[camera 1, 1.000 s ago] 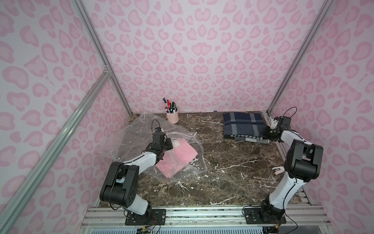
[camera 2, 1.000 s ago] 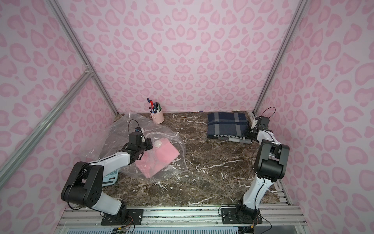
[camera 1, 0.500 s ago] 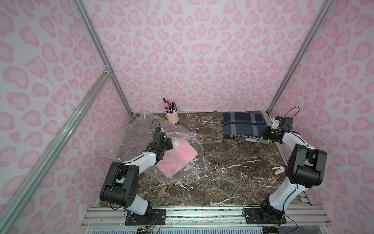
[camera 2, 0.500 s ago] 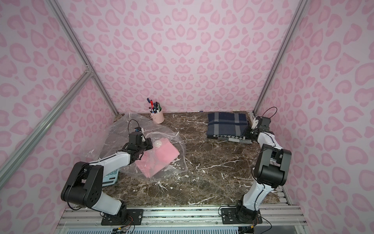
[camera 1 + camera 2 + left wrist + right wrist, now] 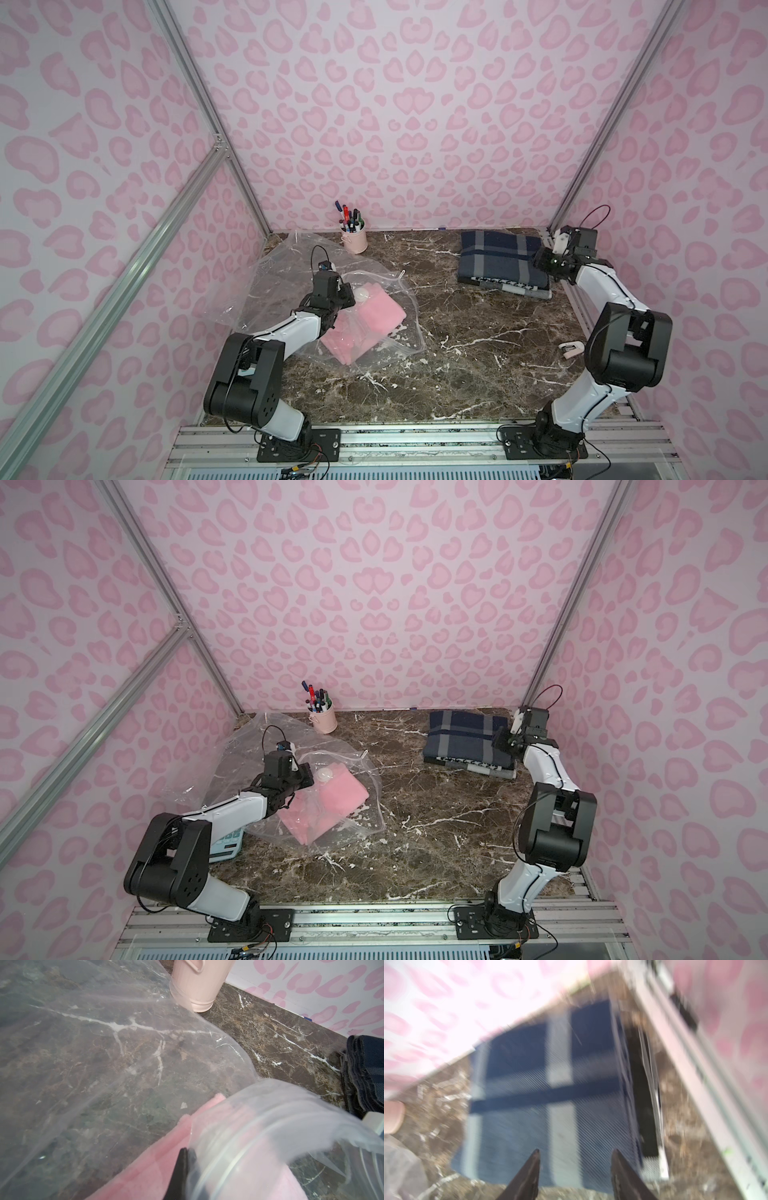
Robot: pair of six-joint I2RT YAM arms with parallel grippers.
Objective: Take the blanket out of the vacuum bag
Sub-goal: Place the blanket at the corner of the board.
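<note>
The vacuum bag (image 5: 291, 270) lies crumpled on the table (image 5: 457, 353), around 9 o'clock from its centre. The pink blanket (image 5: 376, 318) is inside, its long axis running from 7 to 1 o'clock. The left gripper (image 5: 185, 1159) is pinched tight on the bag's film. The right gripper (image 5: 576, 1151) hovers with its fingers spread and empty over the navy plaid blanket (image 5: 498, 259) at 2 o'clock.

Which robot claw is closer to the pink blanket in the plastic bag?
Left. The left gripper is shut on the vacuum bag's edge, right above the pink blanket; the right gripper is open over the navy plaid blanket, far across the table.
</note>
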